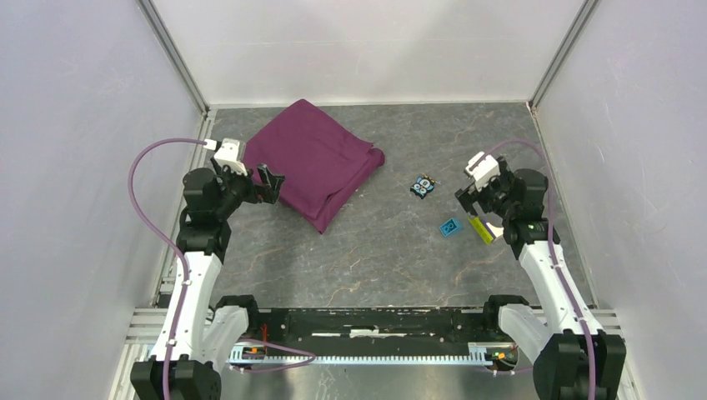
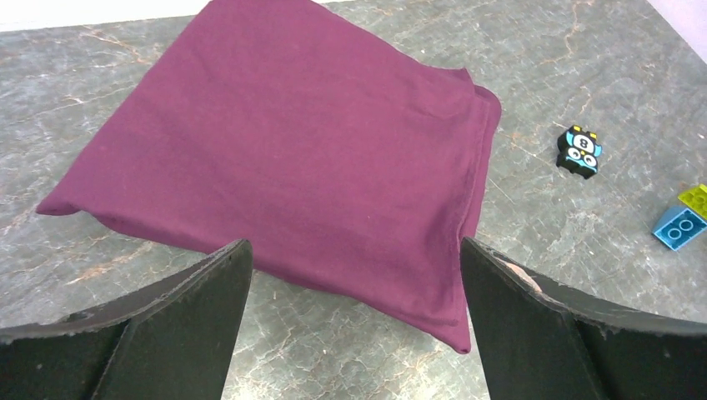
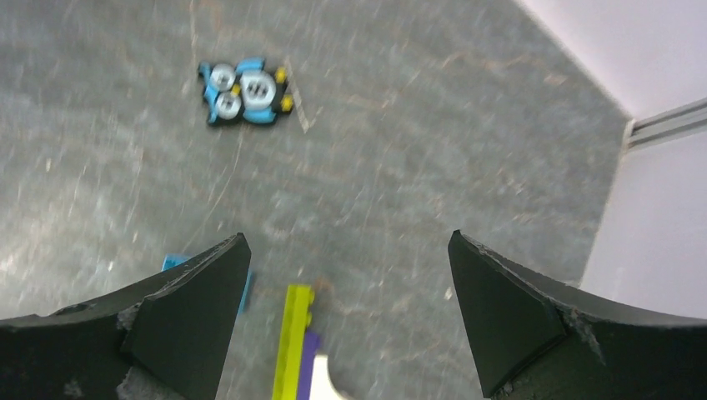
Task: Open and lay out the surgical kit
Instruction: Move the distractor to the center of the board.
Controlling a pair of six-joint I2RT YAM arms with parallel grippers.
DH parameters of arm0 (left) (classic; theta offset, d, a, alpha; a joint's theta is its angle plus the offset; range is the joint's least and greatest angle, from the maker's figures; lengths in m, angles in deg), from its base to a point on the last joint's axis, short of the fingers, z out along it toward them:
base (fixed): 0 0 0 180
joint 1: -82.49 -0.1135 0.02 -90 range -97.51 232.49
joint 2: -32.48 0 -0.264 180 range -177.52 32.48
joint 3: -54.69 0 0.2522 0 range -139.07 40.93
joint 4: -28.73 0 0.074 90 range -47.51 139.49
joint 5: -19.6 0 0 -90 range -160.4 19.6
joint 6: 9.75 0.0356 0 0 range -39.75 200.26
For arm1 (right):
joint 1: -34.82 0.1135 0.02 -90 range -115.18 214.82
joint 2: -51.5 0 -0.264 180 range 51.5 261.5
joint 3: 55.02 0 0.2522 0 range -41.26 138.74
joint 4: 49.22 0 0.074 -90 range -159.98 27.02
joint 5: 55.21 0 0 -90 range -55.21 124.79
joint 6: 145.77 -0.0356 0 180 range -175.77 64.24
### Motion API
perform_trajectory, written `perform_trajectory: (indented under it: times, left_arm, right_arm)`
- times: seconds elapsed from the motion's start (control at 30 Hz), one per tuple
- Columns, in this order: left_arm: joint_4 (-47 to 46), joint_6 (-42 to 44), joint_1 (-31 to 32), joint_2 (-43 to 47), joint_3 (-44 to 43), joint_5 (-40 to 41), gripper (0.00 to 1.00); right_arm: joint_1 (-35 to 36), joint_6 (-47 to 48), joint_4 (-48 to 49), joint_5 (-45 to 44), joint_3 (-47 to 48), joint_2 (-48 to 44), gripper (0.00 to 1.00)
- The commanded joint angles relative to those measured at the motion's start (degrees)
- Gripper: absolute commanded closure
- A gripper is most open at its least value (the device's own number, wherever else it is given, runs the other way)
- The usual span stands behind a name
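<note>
Grey tabletop (image 1: 392,250) held the folded purple cloth (image 1: 313,158) at far left, kit presumably wrapped inside. My left tool (image 2: 352,243) hung spread just beside its near edge, prob. to catch a flap; right tool (image 3: 348,236) spread too, over the blocks (image 1: 451,226), well apart.

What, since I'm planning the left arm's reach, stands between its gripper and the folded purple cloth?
Nothing visible. The open left gripper faces the purple cloth across bare table; the blocks lie well aside.
</note>
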Motion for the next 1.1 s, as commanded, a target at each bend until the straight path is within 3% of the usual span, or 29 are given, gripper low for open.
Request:
perform_trajectory:
  times: [0.0, 0.23, 0.47, 0.93, 1.07]
  left_arm:
    - [0.0, 2.5, -0.2, -0.2, -2.1, -3.3, 0.0]
    - [-0.4, 2.2, -0.2, -0.5, -1.7, -3.3, 0.0]
    - [-0.4, 2.0, -0.2, -0.5, -1.8, -3.2, 0.0]
    - [-0.4, 2.3, -0.2, -0.6, -1.6, -2.8, 0.0]
    - [-0.5, 2.2, -0.2, -0.6, -1.6, -2.7, 0.0]
  right_arm:
    - [0.7, 8.1, -8.9, 0.2, -1.6, 0.7, 0.03]
    - [2.3, 17.3, -18.8, 6.0, -2.9, 4.6, 0.02]
    - [4.4, 18.6, -16.7, 5.3, -5.4, 10.3, 0.01]
    - [6.6, 10.7, -7.7, 1.7, 5.5, 30.4, 0.37]
    - [6.6, 4.2, -4.6, 1.9, 12.0, 37.7, 0.4]
